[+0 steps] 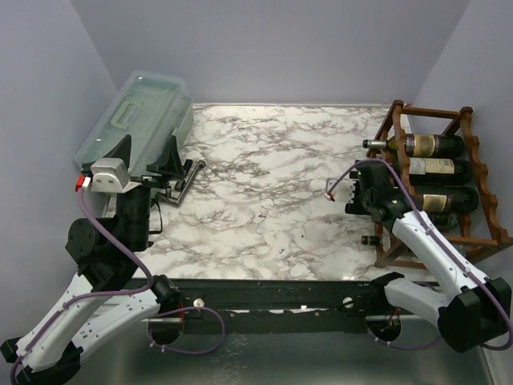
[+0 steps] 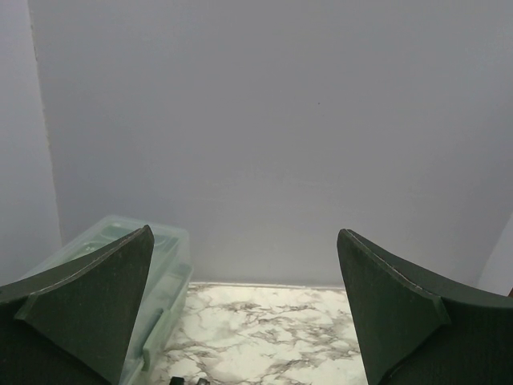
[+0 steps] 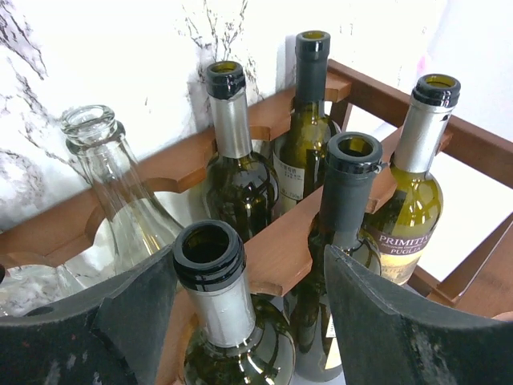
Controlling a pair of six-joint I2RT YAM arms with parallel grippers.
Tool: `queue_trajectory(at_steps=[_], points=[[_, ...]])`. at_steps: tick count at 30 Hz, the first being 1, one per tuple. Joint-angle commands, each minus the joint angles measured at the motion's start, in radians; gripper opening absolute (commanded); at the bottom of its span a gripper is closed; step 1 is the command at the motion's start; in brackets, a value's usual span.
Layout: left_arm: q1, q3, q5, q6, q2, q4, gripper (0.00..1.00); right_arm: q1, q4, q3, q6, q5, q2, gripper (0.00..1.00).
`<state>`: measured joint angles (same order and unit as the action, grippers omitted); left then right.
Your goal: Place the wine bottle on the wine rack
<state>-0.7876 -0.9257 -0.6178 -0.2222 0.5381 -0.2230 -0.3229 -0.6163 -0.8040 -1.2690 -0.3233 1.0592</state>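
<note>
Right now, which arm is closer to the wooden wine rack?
Right. The right gripper is at the front of the wine rack, open among the bottle necks. The left gripper hangs far across the table, by the plastic box.

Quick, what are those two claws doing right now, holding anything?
Left gripper: open, empty.
Right gripper: open, fingers either side of the neck of a wine bottle, not clamped.
</note>
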Motion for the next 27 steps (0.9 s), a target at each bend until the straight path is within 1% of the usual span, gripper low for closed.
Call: queue_trajectory(at_steps=[1,6,13,21,25,27], points=[[-0.001,-0.013,-0.018,-0.012,0.011,-0.013,0.98,-0.019,-0.161,0.020,-0.363,0.083,-0.023,0.74],[0.003,-0.012,-0.020,-0.014,0.015,-0.013,0.98,-0.043,-0.162,0.022,-0.353,0.102,-0.040,0.74],[0.004,-0.010,-0.023,-0.023,0.027,-0.016,0.98,-0.080,-0.143,0.008,-0.301,0.205,-0.068,0.78],[0.010,-0.007,-0.025,-0.028,0.058,-0.016,0.98,-0.146,-0.106,-0.028,-0.245,0.263,-0.070,0.80],[0.011,-0.005,-0.030,-0.035,0.076,-0.017,0.98,-0.177,-0.027,-0.067,-0.177,0.313,-0.082,0.80],[0.011,-0.003,-0.031,-0.042,0.087,-0.018,0.98,-0.178,0.033,-0.084,-0.130,0.371,-0.096,0.80]])
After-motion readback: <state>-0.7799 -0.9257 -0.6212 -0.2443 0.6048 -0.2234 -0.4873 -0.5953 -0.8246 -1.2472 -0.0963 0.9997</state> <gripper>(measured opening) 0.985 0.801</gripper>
